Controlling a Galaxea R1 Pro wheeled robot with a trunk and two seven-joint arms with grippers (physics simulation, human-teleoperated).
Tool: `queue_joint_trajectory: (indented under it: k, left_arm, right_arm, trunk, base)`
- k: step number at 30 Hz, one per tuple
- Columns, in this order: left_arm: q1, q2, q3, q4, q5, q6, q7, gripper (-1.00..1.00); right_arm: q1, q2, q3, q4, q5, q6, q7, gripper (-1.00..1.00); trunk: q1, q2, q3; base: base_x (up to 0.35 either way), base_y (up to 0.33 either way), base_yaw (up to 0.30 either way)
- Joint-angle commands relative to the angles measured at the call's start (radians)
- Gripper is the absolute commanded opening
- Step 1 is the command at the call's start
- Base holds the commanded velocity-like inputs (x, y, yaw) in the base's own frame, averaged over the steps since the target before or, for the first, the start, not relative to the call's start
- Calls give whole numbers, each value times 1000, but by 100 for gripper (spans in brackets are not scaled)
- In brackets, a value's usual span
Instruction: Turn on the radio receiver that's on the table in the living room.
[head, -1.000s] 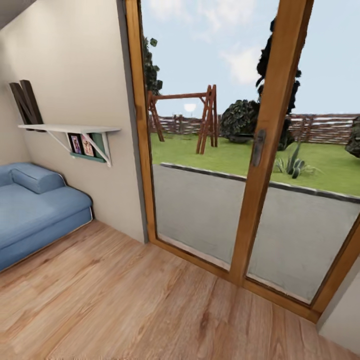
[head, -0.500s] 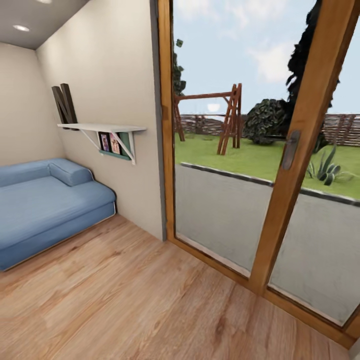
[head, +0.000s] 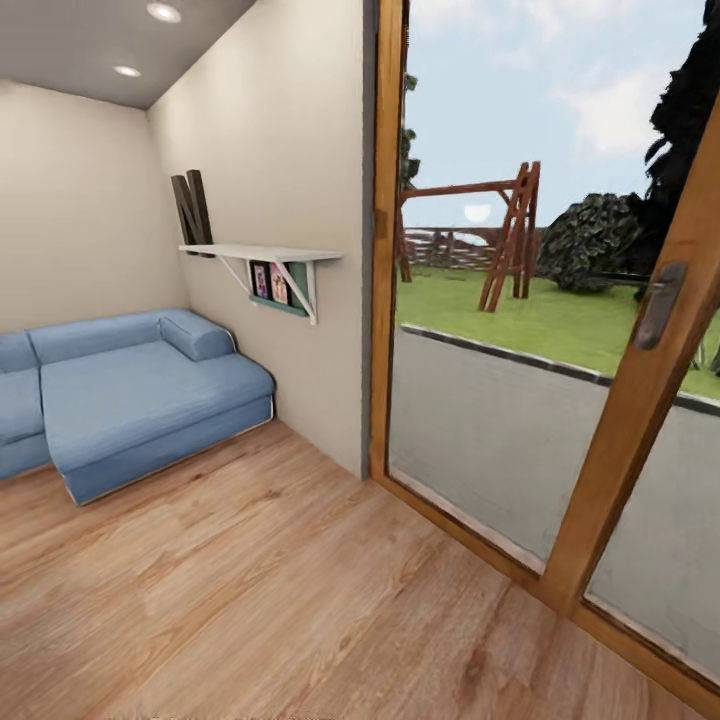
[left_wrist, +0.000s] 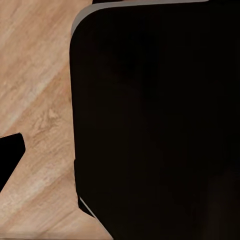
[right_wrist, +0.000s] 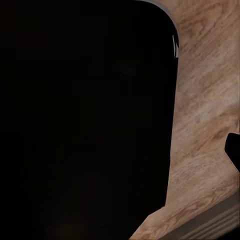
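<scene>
The radio receiver and the grey-taupe table are out of view. The head view looks into a corner of the living room: a blue sectional sofa against beige walls on light wood plank floor. In the left wrist view a big black rounded panel hangs over the floor, with a dark tip at the picture's edge. The right wrist view has a similar black panel and a dark tip. Neither picture lets me tell how the jaws stand.
A white wall shelf with small pictures and a dark letter hangs above the sofa's end. A tall wood-framed glass door with a handle stands at the right, with a garden and swing frame behind it.
The camera has swung left: sofa, shelf and door frame have slid right in the picture, and more of the sofa and the ceiling lights have come into view.
</scene>
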Motion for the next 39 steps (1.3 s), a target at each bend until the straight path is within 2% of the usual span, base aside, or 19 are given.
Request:
queue_joint_trajectory:
  k: [1,39]
  left_arm:
    - [0,0,0,0,0,0,0,100]
    - [0,0,0,0,0,0,0,100]
  right_arm:
    - [0,0,0,0,0,0,0,100]
    - [0,0,0,0,0,-2,-3,100]
  trunk:
    - [0,0,0]
    - [0,0,-18]
  base:
    - [0,0,285]
    - [0,0,284]
